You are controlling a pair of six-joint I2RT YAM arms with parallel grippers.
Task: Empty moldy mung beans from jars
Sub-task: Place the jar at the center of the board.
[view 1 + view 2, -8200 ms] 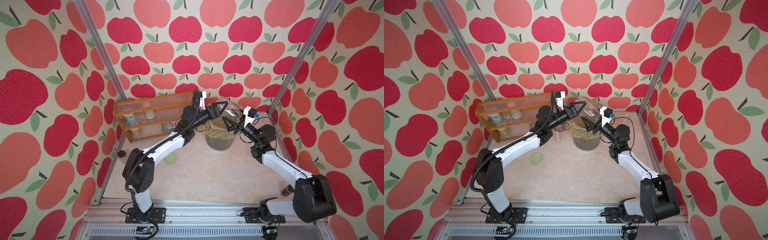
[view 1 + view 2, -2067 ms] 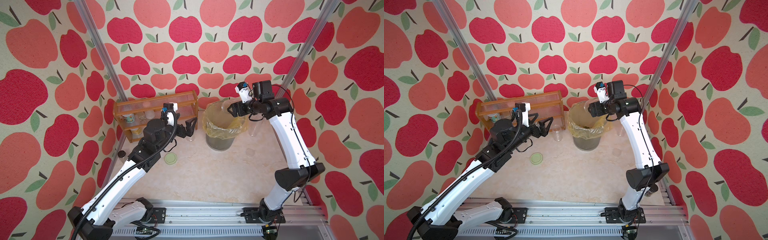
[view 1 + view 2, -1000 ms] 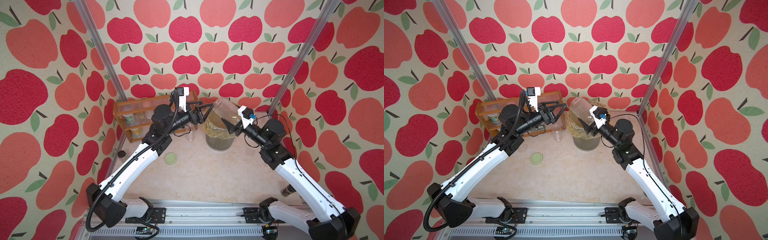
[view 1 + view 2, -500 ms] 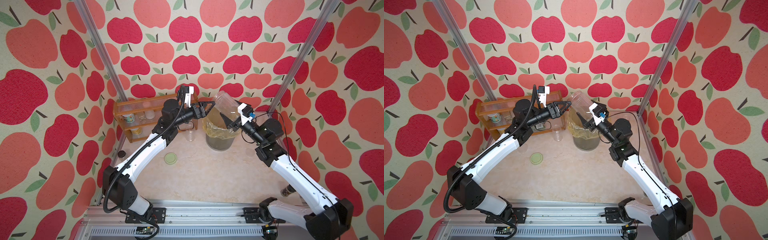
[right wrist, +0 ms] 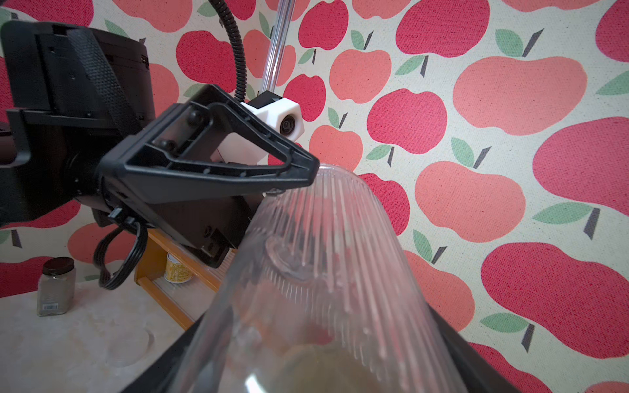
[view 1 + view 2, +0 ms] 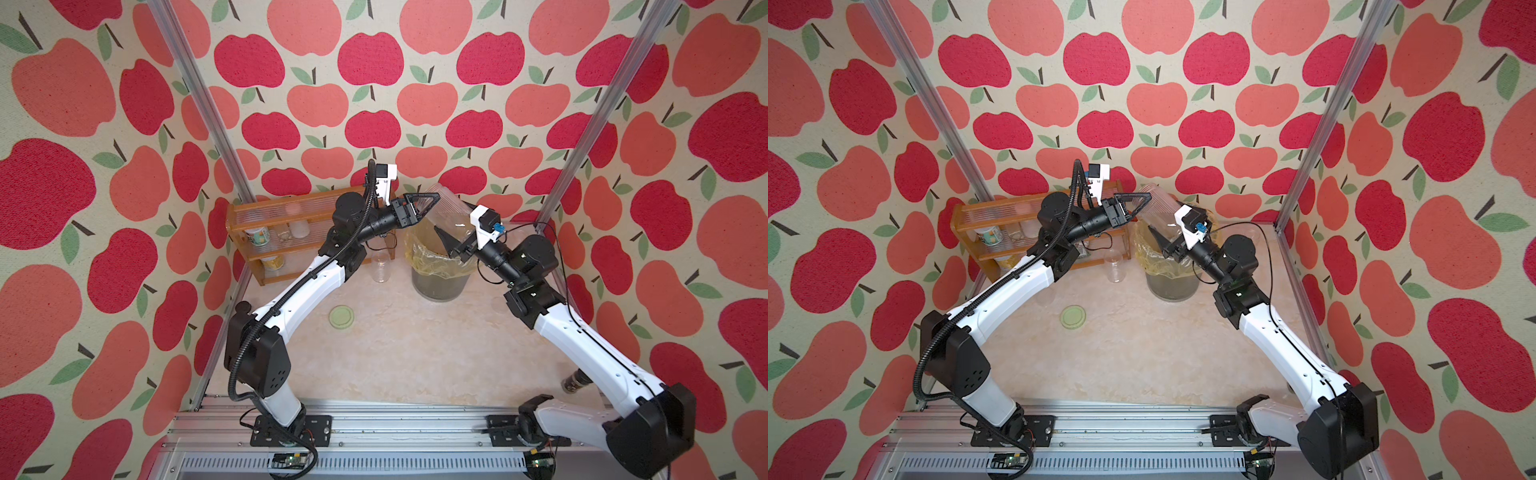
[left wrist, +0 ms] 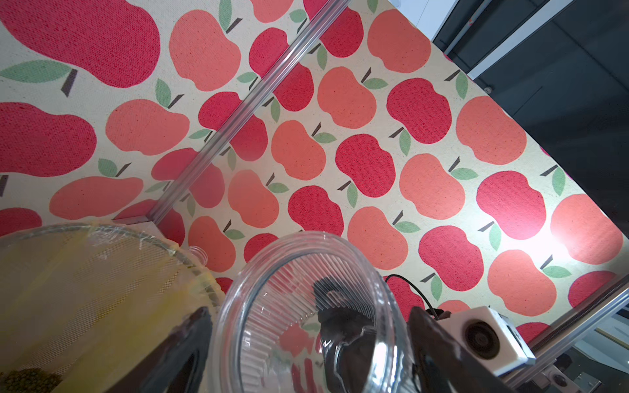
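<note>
In both top views our right gripper (image 6: 455,227) clamps the ribbed jar (image 6: 451,208), tilted above the bin (image 6: 436,286). Left wrist: our left gripper (image 7: 308,316) straddles the jar's end; whether it squeezes we cannot tell. The mung beans (image 7: 27,381) lie in the bin beside it.

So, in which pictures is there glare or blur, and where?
Left wrist view: a bright glare patch on the apple wallpaper, and the ribbed jar close to the lens is soft. Right wrist view: its near end blurs, while the brown-capped jar farther off is sharp. Both top views: evenly lit, no strong glare.
</note>
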